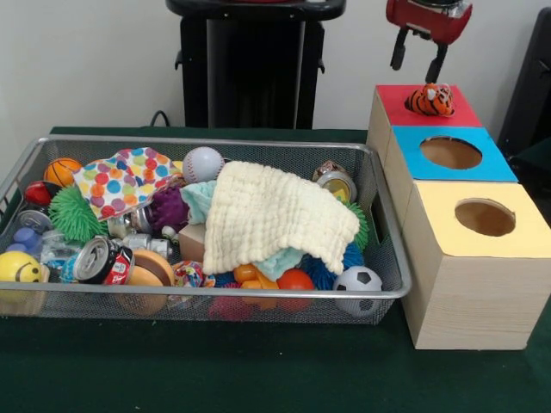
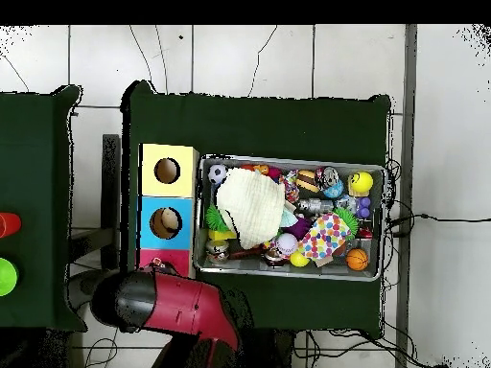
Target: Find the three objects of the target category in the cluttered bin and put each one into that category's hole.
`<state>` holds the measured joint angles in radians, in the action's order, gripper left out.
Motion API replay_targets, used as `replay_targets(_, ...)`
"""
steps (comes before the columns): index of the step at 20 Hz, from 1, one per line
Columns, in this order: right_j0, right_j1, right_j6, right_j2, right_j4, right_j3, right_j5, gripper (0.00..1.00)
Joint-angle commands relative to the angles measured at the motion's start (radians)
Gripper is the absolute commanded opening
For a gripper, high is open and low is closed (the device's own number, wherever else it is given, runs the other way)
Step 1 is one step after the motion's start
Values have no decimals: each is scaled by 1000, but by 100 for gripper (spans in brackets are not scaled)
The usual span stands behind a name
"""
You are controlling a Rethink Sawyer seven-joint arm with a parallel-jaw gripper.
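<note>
Orange-and-black striped tiger toy (image 1: 430, 100) sits on the red box (image 1: 398, 105), far end of the row of three boxes at right of the bin. From the front view it looks perched on top, w/ the hole under or beside it hidden, so I can't say it has dropped in. My pincer (image 1: 417, 58) hangs just above it, fingers spread, nothing between them. I'd judge this as one item delivered or nearly so, approx. a third of the job at best; I can't tell what's already inside the boxes.

The blue box (image 1: 451, 153) and yellow box (image 1: 482, 215) show open round holes, nothing sitting on them.

The wire bin (image 1: 379, 181) on the green worktop (image 1: 258, 370) is still packed: cream cloth (image 1: 275, 215) draped over the middle, dotted cloth (image 1: 125, 179) at left, baseball (image 1: 203, 163), basketball (image 1: 62, 170), soccer ball (image 1: 357, 280), crushed can (image 1: 102, 261), smiley ball (image 1: 19, 268), green spiky ball (image 1: 76, 213).

The tiger is small, soft-looking, lying on its side, face toward near-right. If stuffed animals are the category, any others are prob. buried under the cloths; I see none clearly.
</note>
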<state>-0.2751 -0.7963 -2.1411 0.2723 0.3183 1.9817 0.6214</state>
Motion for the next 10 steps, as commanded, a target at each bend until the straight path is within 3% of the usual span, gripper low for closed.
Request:
replay_targets(1, 119, -7, 19, -88, -58, 109, -119, 100)
replay_targets(4, 144, -9, 47, -102, -97, 132, -170, 100)
replay_targets(10, 185, -30, 36, -152, -88, 167, -180, 100)
